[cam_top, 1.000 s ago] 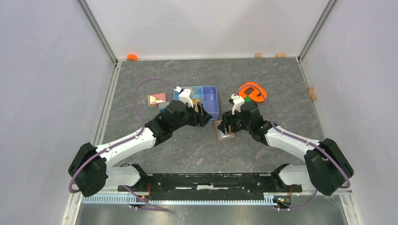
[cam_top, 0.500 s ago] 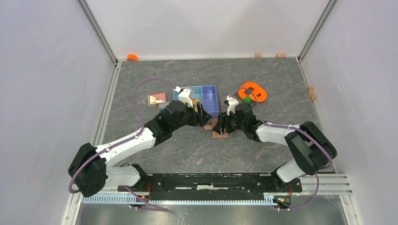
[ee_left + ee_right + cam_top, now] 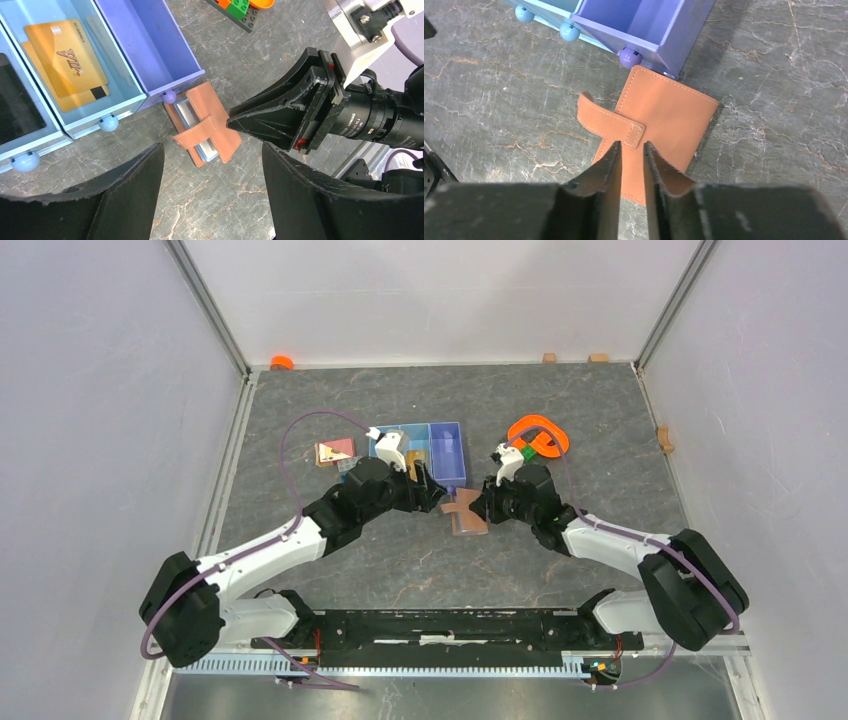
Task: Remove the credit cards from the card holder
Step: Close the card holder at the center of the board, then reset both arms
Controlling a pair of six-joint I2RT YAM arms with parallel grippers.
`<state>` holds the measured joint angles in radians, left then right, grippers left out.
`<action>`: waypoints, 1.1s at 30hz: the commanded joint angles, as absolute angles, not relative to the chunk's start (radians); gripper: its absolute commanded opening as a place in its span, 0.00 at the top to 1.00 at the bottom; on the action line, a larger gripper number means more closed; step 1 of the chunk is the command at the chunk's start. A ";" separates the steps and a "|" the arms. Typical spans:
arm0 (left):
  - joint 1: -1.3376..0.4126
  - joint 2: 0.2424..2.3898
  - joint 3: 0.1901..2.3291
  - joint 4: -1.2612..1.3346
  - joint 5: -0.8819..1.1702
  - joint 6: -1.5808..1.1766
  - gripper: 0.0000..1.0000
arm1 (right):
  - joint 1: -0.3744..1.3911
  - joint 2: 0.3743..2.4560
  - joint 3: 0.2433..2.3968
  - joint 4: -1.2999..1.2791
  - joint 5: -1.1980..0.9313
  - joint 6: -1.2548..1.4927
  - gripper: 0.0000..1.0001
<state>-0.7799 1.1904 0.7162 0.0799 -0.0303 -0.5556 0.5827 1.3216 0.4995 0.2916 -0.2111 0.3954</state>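
Left arm (image 3: 290,535): it reaches from the near left corner up and rightward to the middle of the worktop (image 3: 400,570), with the wrist low by the tray's near edge.
Left jaws: spread wide and empty. In the left wrist view the two fingers (image 3: 125,200) frame bare stone, and the card holder lies just beyond the gap between them.
Tray (image 3: 452,455): blue, with three compartments. The left wrist view looks into them.
Credit cards: a golden card (image 3: 65,57) lies flat in the middle compartment. A black card (image 3: 12,105) lies in the compartment to its left, cut off by the frame edge.
Card holder (image 3: 466,513): flat on the worktop, one corner against the tray's purple knob (image 3: 629,56), with its strap (image 3: 606,120) pointing toward the left arm. The left wrist view shows grey-blue lining under the strap, while the right wrist view shows only brown leather.
Right jaws: drawn nearly together with a thin gap, the fingers (image 3: 604,190) ending right at the strap's stitched end. They do not pinch it.
Right arm (image 3: 610,535): it stretches from the near right corner up and leftward, with the wrist tilted down at the card holder.
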 commanded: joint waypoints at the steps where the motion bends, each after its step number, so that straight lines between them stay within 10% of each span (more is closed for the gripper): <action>1: -0.773 1.140 0.697 0.113 -0.076 -0.531 0.23 | 0.587 1.335 0.495 0.302 -0.146 0.390 0.79; 10: -0.773 1.115 0.682 0.123 -0.092 -0.528 0.23 | 0.586 1.499 0.520 0.324 -0.144 0.434 0.90; 22: -0.773 1.067 0.653 0.132 -0.159 -0.501 0.23 | 0.586 1.152 0.442 0.284 0.135 0.326 0.82; 33: -0.773 1.014 0.607 0.138 -0.423 -0.369 0.00 | 0.586 0.826 0.187 0.534 0.542 0.046 0.31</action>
